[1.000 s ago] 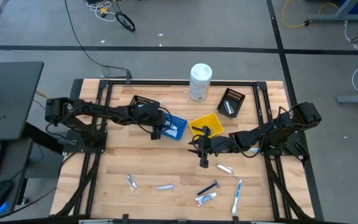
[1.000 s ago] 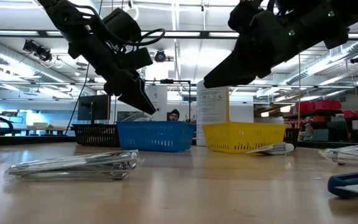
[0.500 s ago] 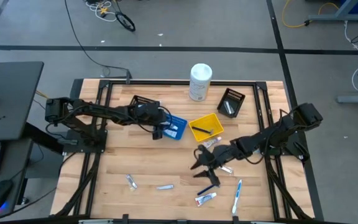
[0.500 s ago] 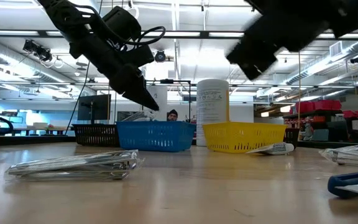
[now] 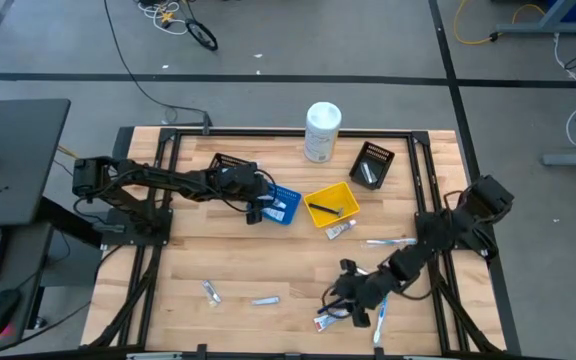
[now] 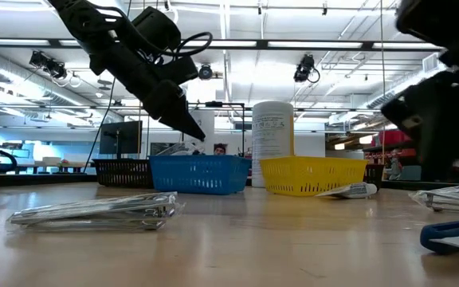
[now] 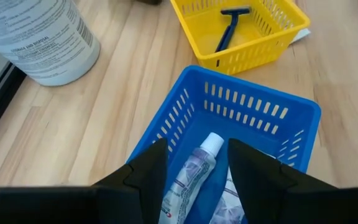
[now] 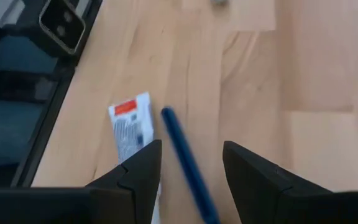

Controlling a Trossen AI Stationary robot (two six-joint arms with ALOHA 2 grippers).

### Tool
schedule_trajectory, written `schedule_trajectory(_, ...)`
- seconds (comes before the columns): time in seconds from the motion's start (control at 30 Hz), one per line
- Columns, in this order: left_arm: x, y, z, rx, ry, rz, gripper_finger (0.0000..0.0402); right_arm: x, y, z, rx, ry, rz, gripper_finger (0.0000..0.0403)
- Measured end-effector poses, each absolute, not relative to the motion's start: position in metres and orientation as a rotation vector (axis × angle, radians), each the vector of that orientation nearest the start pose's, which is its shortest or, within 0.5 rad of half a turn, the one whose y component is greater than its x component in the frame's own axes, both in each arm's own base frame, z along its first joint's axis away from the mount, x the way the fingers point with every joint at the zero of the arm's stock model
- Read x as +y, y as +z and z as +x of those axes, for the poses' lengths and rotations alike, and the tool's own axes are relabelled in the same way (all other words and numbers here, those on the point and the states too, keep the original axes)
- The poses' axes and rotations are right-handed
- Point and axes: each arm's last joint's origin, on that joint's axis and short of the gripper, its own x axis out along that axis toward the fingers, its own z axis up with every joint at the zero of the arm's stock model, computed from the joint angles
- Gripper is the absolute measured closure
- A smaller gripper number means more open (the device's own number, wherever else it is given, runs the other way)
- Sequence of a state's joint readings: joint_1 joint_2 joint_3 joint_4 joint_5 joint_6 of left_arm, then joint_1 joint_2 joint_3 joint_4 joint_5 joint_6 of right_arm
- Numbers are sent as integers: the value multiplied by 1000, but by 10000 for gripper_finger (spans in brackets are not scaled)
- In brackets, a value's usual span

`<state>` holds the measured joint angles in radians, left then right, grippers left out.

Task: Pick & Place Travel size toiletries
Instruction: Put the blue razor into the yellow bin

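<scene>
Bare table [image 5: 268, 260] middle, right gripper [image 5: 346, 300] (open) near front-edge razor [image 8: 188, 165]

High view overhead, straight down; low view table-level; 2 wrist views close; blue bin [image 5: 281, 205] shared.

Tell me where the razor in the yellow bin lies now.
In the high view, the razor lies inside the yellow bin, right of the blue bin, near the table's middle.
</scene>
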<state>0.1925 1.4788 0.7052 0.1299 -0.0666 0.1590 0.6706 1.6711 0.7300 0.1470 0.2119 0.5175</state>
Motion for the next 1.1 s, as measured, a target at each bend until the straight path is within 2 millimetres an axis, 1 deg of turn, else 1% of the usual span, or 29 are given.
schedule_trajectory(0.1,57,180,285,664,191,135,226,190,128,239,847,237,117,222)
schedule_trajectory(0.27,57,180,285,663,191,132,226,186,115,234,950,211,56,222)
schedule_trajectory(0.43,57,180,285,663,189,139,226,185,114,234,972,238,25,223)
schedule_trajectory(0.53,57,180,285,663,188,143,226,184,114,235,968,250,-6,231)
schedule_trajectory(0.63,57,180,285,662,188,143,226,181,113,236,975,253,-24,255)
schedule_trajectory(0.9,57,180,285,662,188,141,226,173,112,240,987,235,-31,349)
schedule_trajectory(1.0,57,180,285,662,188,141,226,172,112,241,993,235,-27,368)
schedule_trajectory(1.1,57,180,285,662,188,141,226,170,112,242,998,219,4,372)
